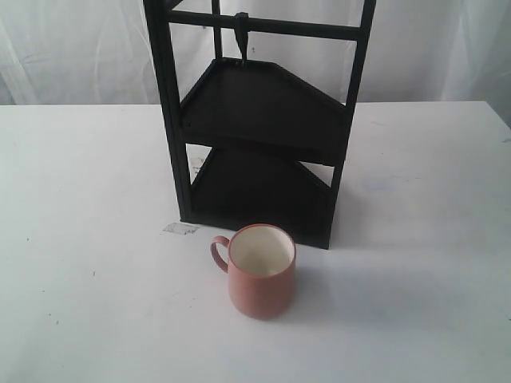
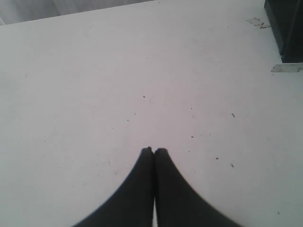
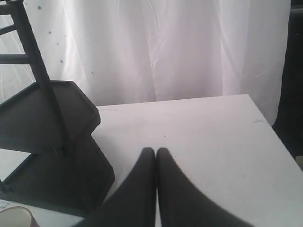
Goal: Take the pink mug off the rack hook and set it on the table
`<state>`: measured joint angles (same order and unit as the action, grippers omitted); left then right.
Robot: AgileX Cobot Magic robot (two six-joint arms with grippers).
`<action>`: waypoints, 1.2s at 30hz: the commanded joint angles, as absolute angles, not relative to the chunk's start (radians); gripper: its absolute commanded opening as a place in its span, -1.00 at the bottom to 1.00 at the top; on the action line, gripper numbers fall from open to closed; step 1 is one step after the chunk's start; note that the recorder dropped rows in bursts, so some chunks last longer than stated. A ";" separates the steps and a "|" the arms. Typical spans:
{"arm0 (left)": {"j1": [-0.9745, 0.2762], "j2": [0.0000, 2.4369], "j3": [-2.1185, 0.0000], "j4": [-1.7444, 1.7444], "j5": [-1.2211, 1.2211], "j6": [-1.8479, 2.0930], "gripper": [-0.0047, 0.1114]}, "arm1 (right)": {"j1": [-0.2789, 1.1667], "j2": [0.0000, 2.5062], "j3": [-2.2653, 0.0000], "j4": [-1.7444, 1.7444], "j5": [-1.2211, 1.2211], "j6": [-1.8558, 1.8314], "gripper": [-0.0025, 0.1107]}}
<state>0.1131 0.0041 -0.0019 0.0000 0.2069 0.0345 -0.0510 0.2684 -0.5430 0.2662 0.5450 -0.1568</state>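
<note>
The pink mug (image 1: 261,272) stands upright on the white table (image 1: 88,239), just in front of the black rack (image 1: 263,120), its handle pointing left and its cream inside empty. The mug's rim (image 3: 14,216) shows at the corner of the right wrist view. The rack hook (image 1: 240,36) hangs bare from the top crossbar. Neither gripper appears in the exterior view. My left gripper (image 2: 154,150) is shut over bare tabletop, away from the mug. My right gripper (image 3: 155,150) is shut too, beside the rack (image 3: 52,142), holding nothing.
A small strip of clear tape (image 1: 180,229) lies on the table by the rack's front left foot. White curtains (image 3: 180,52) hang behind the table. The table's right edge (image 3: 279,137) drops off beside a dark gap.
</note>
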 commanded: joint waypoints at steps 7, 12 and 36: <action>0.105 0.000 0.000 -0.006 0.202 0.034 -0.92 | -0.062 0.153 -0.503 0.190 0.315 -0.153 -0.96; 0.105 0.000 0.000 -0.006 0.202 0.034 -0.92 | -0.084 0.000 -0.345 0.014 -0.171 -0.153 -0.96; 0.105 0.000 0.000 -0.006 0.210 0.034 -0.92 | -0.100 0.000 0.000 -0.155 0.327 0.023 -0.96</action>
